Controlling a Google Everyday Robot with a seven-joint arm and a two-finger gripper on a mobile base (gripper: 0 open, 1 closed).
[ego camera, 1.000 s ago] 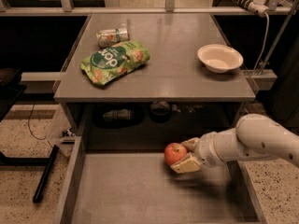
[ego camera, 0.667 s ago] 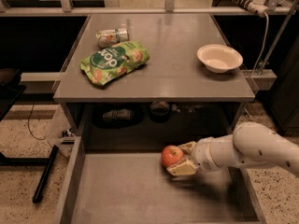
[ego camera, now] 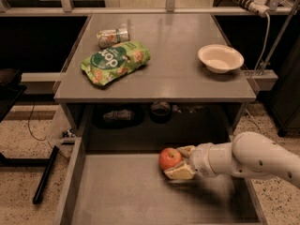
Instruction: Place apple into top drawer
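Camera view: we find the claw [ego camera: 181, 161] pinching the apple [ego camera: 169, 158] inside the top drawer [ego camera: 117, 191], toward its back. We judge the fruit firm, smooth, fairly light and bruisable; hold across its widest girth.

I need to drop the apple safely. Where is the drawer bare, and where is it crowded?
The top drawer floor is bare from its left wall to the apple, and along the front edge. Crowded only at back right, where the tool grips the apple. Above, the tabletop is free between chip bag and white bowl.
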